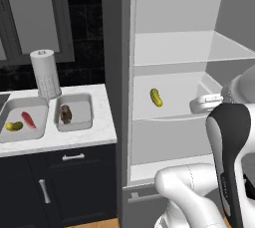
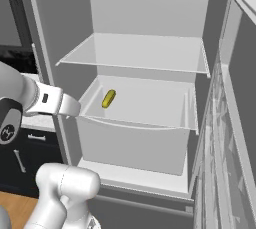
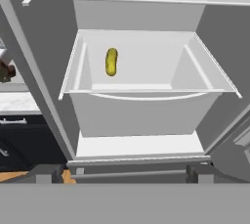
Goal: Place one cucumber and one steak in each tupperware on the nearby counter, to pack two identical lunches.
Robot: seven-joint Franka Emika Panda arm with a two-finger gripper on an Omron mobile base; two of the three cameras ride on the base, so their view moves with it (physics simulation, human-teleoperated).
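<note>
While the open fridge [image 1: 174, 48] faces the arm, the job in hand looks like fetching the last cucumber [image 1: 156, 97], lying on the middle shelf [image 2: 150, 103] toward its left side, clear of the walls. The gripper [image 3: 122, 171] sits well back from it, outside the fridge, with its jaws spread wide and nothing between them. To do this well, I'd say go in above the shelf's raised front lip, line the fingers across the cucumber's short width rather than its length, and close on the middle, since a glossy curved thing could squirt out of an end grip.

Now the containers, left to right on the counter [image 1: 74, 140]. The left tupperware [image 1: 7, 137] holds a cucumber [image 1: 14, 126] and the red-pink steak [image 1: 29, 120] side by side, so that lunch looks packed. The right tupperware [image 1: 88, 122], just beside it, holds the darker steak [image 1: 65, 114] alone; it wants its cucumber. A paper towel roll [image 1: 46, 72] stands behind them. Then the fridge: upper shelf bare, middle shelf carrying that one cucumber.
</note>
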